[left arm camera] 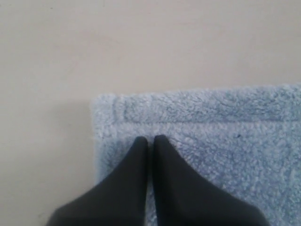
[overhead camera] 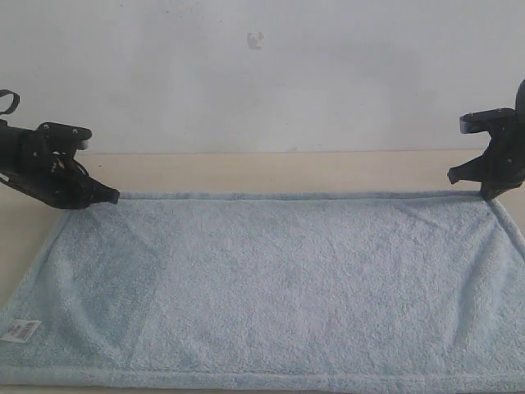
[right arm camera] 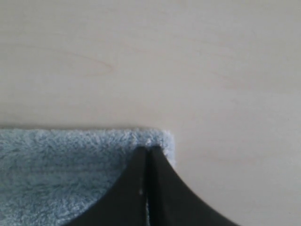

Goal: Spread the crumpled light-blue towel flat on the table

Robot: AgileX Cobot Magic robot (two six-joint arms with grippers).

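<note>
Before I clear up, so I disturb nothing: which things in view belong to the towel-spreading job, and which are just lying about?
Belongs to the job: towel, table, left pincer, right pincer, both shut at the towel's far corners.
Not part of it: wall, small mark on the wall.

Above the towel: the towel (overhead camera: 279, 287) lies flat and low on the table (overhead camera: 271, 172), so the room over its middle is open from side to side.
Far left corner: the left gripper (overhead camera: 114, 197), jaws pressed together, sits on this corner and blocks it.
Far right corner: the right gripper (overhead camera: 487, 195) stands there likewise.
Behind the towel: an open strip of table between both grippers, closed at the back by the wall (overhead camera: 271, 74).
</note>
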